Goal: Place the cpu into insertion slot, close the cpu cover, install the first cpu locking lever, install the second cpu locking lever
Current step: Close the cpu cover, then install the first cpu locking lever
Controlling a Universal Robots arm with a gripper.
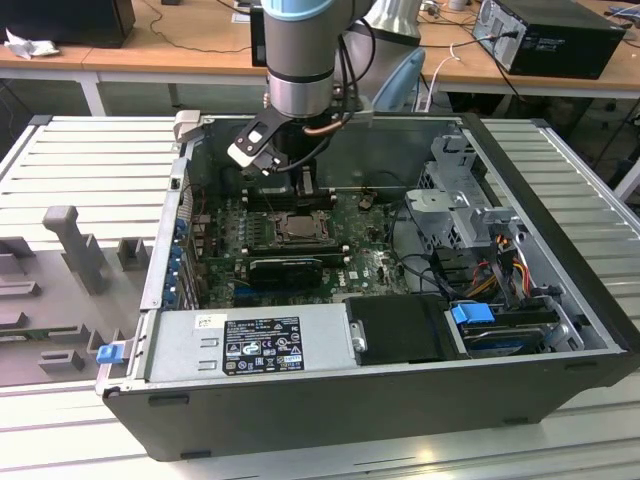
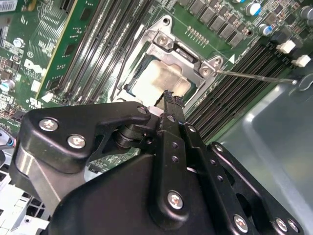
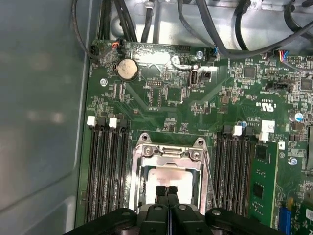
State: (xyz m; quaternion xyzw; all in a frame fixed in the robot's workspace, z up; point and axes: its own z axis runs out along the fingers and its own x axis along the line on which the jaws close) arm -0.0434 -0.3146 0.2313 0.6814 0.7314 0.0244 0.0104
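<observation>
The cpu (image 3: 168, 175), a pale silvery square, lies in the insertion slot (image 1: 298, 228) on the green motherboard. The cpu cover (image 3: 168, 152), a metal frame with a square window, lies flat over it; in the second wrist view the cpu (image 2: 156, 78) shows through the cover (image 2: 183, 59). My gripper (image 3: 166, 190) hangs just above the chip's edge, fingertips pressed together with nothing between them; it also appears in the second wrist view (image 2: 168, 98) and in the exterior view (image 1: 305, 188). A thin wire locking lever (image 3: 210, 181) runs along one side of the socket, another lever (image 2: 119, 73) sticks up and away from it. Whether the lever along the side is latched I cannot tell.
Long black memory slots (image 3: 105, 171) flank the socket on both sides. The grey case wall (image 3: 39, 122) stands close beside them. Black cables (image 3: 205, 24) hang past the board's far end. A black heatsink bar (image 1: 285, 268), the power supply (image 1: 250, 345) and a drive cage (image 1: 460, 190) surround the board.
</observation>
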